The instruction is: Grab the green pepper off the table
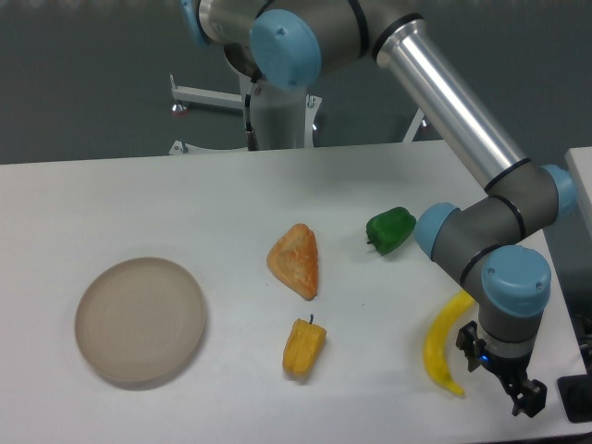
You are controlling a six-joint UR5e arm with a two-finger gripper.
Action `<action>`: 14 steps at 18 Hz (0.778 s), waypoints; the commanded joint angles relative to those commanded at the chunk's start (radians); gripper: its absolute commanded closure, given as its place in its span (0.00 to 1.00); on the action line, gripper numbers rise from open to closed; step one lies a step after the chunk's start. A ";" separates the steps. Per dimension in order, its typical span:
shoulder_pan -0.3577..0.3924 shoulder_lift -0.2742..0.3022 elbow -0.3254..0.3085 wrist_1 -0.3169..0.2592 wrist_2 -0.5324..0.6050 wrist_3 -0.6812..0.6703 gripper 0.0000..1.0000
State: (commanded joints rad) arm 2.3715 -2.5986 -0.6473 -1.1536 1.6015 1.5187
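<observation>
While one green pepper [390, 229] sits, one banana [443, 345] lies.

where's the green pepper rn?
The green pepper lies on the table, right of centre in the camera view, right of the orange triangular pastry and beside the arm's grey wrist joint.

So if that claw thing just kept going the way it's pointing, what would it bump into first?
Probably the flat white tabletop. The black two-finger gripper points downward near the table's front right corner, right of the curved yellow banana; depth is unclear, so it might miss the edge.
</observation>
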 joint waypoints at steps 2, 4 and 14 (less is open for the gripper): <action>-0.003 0.000 -0.003 0.000 0.000 0.000 0.01; -0.003 0.003 -0.003 0.000 0.000 -0.011 0.01; 0.021 0.135 -0.176 -0.006 -0.025 -0.045 0.01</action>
State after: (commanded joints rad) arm 2.3929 -2.4638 -0.8234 -1.1597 1.5769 1.4742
